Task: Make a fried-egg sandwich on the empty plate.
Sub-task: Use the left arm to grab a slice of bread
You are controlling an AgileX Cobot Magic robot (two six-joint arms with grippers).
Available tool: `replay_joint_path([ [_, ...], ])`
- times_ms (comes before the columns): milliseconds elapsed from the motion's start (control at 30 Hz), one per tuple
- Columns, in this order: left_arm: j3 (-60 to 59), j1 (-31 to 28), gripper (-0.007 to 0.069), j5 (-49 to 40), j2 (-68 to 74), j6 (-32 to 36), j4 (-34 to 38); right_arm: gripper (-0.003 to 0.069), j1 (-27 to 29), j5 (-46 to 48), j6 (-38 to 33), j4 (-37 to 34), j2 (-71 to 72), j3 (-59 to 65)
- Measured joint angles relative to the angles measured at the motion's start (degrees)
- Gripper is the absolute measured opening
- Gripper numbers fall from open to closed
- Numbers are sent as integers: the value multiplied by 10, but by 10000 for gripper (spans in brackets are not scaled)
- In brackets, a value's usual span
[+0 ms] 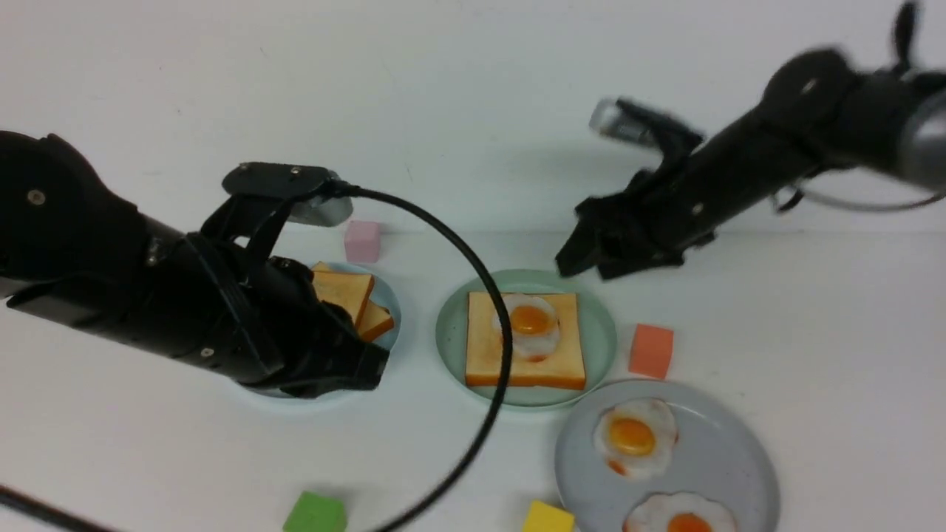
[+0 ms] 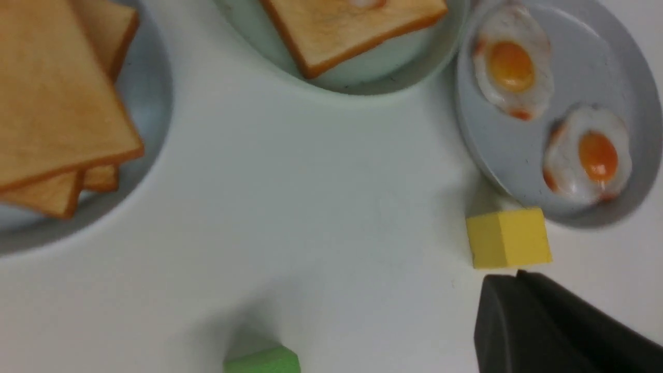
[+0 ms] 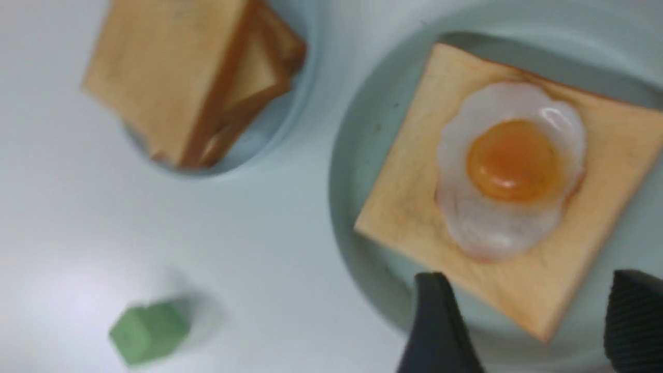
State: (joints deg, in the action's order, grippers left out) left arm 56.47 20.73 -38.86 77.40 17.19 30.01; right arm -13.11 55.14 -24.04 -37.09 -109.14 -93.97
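The mint-green plate (image 1: 451, 332) sits mid-table. One toast slice (image 1: 488, 347) lies on it with a fried egg (image 1: 529, 321) on top, as the right wrist view shows: toast (image 3: 414, 207), egg (image 3: 510, 166). No second slice covers the egg. My right gripper (image 1: 591, 267) is open and empty, raised above the plate's far right edge; its fingers (image 3: 435, 321) straddle a toast corner from above. My left gripper (image 1: 362, 373) is shut and empty, low over the near edge of the pale blue plate (image 1: 392, 310); its tip (image 2: 513, 277) is well away from the yellow block (image 2: 507, 238).
The plain toast stack (image 1: 344, 292) lies on the pale blue plate. The grey plate (image 1: 739, 458) holds two loose eggs (image 1: 634, 436). Pink (image 1: 362, 240), orange (image 1: 651, 351), green (image 1: 315, 513) and yellow (image 1: 548, 517) blocks stand around. A black cable (image 1: 495, 384) arcs before the green plate.
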Motion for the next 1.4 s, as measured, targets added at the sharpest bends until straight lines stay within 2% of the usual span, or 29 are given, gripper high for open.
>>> replay_joint_path([
  [33, 0, -8, 24, 10, 0, -45, -7, 388, 0, 14, 10, 23, 26, 0],
  [67, 0, -14, 27, 15, 0, -59, -12, 367, 0, 24, 22, 42, 42, 0],
  [100, 0, -27, 36, 22, 0, -99, -21, 314, 0, 39, 43, 70, 72, 0],
  [133, 0, -27, 39, 22, 0, -105, -21, 304, 0, 39, 43, 70, 76, 0],
  [167, 0, -46, 52, 24, 0, -135, -32, 229, 0, 56, 69, 102, 109, 1],
  [267, 14, -98, 112, -7, 7, -186, -46, 45, 0, 64, 95, 132, 179, 24],
  [333, 37, -139, 174, -48, 24, -208, -49, -6, 0, 63, 99, 138, 220, 62],
  [400, 46, -148, 202, -56, 30, -214, -48, -10, -1, 60, 99, 140, 240, 84],
  [433, 62, -171, 261, -72, 46, -219, -49, -10, -6, 53, 97, 143, 267, 112],
  [500, 74, -190, 330, -77, 67, -219, -48, -10, -19, 35, 77, 148, 303, 160],
  [567, 83, -207, 400, -77, 92, -210, -47, -10, -40, 24, 33, 150, 335, 204],
  [667, 95, -224, 454, -83, 134, -172, -36, -10, -71, 21, -19, 150, 359, 241],
  [867, 118, -269, 470, -93, 218, -113, 20, -8, -104, 33, -35, 150, 365, 253],
  [967, 121, -289, 470, -85, 251, -63, 63, -6, -109, 38, -35, 150, 366, 253],
  [1233, 121, -295, 470, -56, 313, 44, 142, 0, -109, 45, -36, 150, 366, 253],
  [1400, 121, -295, 470, -46, 331, 80, 172, 3, -109, 53, -36, 150, 366, 253],
])
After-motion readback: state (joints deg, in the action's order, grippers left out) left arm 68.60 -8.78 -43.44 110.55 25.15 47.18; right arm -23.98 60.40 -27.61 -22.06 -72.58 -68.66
